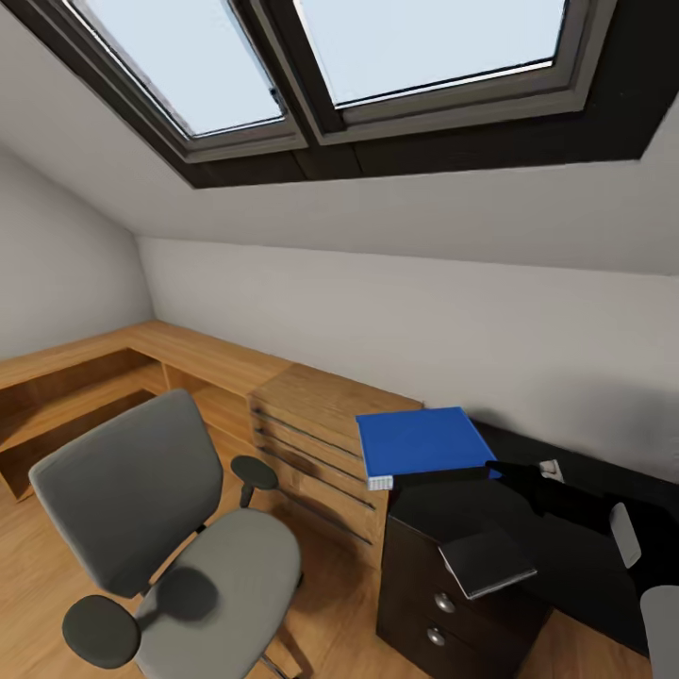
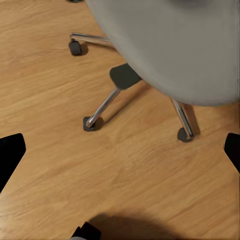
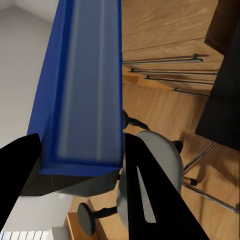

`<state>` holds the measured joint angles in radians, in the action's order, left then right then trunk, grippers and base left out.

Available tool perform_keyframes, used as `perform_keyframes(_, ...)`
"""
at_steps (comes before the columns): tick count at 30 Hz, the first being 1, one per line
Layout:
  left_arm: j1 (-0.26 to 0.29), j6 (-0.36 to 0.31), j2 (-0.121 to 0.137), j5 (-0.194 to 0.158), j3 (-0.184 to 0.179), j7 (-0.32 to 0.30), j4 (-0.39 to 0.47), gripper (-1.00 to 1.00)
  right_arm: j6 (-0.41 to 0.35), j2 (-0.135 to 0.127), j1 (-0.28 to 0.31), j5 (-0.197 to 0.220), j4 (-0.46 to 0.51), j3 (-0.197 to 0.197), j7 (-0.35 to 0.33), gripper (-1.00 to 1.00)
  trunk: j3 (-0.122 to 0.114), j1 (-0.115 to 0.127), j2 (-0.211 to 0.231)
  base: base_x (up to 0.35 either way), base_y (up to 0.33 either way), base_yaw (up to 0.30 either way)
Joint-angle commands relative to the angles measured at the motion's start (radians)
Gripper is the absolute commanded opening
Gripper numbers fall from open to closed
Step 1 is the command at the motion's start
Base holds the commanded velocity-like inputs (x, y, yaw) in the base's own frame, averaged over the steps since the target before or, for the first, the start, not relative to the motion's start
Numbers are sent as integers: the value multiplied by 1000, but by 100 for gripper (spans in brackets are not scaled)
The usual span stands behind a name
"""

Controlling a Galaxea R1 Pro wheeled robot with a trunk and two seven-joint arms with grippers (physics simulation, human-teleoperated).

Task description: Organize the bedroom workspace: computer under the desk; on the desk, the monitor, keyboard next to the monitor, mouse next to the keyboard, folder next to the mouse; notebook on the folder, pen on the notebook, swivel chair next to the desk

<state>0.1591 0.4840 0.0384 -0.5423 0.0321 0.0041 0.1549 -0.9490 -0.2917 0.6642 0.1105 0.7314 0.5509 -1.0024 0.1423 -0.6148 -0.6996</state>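
My right gripper (image 1: 492,468) is shut on the blue folder (image 1: 422,443), holding it level in the air over the left end of the black desk (image 1: 436,509). In the right wrist view the folder (image 3: 82,85) is clamped between both black fingers (image 3: 150,195). A grey notebook (image 1: 487,562) lies on the desk near its front edge, below the folder. The grey swivel chair (image 1: 179,547) stands at the lower left with its seat bare. My left gripper (image 2: 120,155) hangs open above the wood floor beside the chair's chrome base (image 2: 107,102).
A light-wood drawer chest (image 1: 316,443) stands between the chair and the desk's black drawer unit (image 1: 429,608). A low wooden bench with shelves (image 1: 85,377) runs along the left walls. The sloped ceiling with skylights (image 1: 330,57) hangs overhead.
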Motion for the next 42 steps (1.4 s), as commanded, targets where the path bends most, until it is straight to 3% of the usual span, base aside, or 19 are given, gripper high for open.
perform_keyframes(1, 0, 2, 0, 3, 3, 0, 0, 100, -5, 0, 1, 4, -1, 1, 0, -100, 1, 0, -1, -203, 0, -234)
perform_keyframes(11, 0, 2, 0, 2, 3, 1, 0, 100, 5, 0, 0, 4, -1, 1, -1, -100, -4, 0, -1, -231, 0, -256)
perform_keyframes(42, 0, 2, 0, 0, 3, 1, 0, 100, 6, 0, 0, 3, -3, 1, 0, -100, -3, 0, -1, -7, 0, -275)
